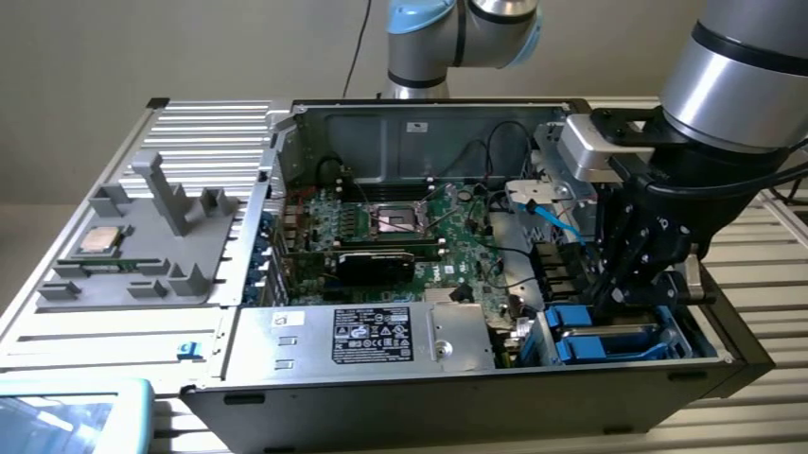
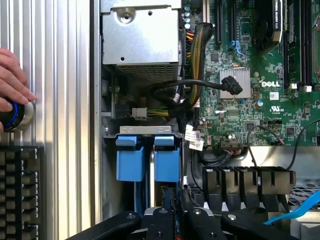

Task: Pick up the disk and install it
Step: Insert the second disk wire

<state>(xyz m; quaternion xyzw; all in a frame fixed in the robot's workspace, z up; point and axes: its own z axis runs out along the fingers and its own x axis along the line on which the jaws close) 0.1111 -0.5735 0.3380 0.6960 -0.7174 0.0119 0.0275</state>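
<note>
The disk stands on edge in the drive bay at the near corner of the open computer case, on the exterior view's right. It shows as blue plastic frame with a silver strip inside. My gripper reaches down into that bay from above, its black fingers right over the blue frame. In the wrist view the disk's thin silver and blue edge runs up between my black fingers, under two blue carrier tabs. The gripper is shut on the disk's edge.
A silver power supply box sits beside the bay, with the green motherboard and black cables behind it. A blue cable hangs near my wrist. A grey fixture holding a CPU chip lies outside the case. A person's hand rests by a blue-ringed button.
</note>
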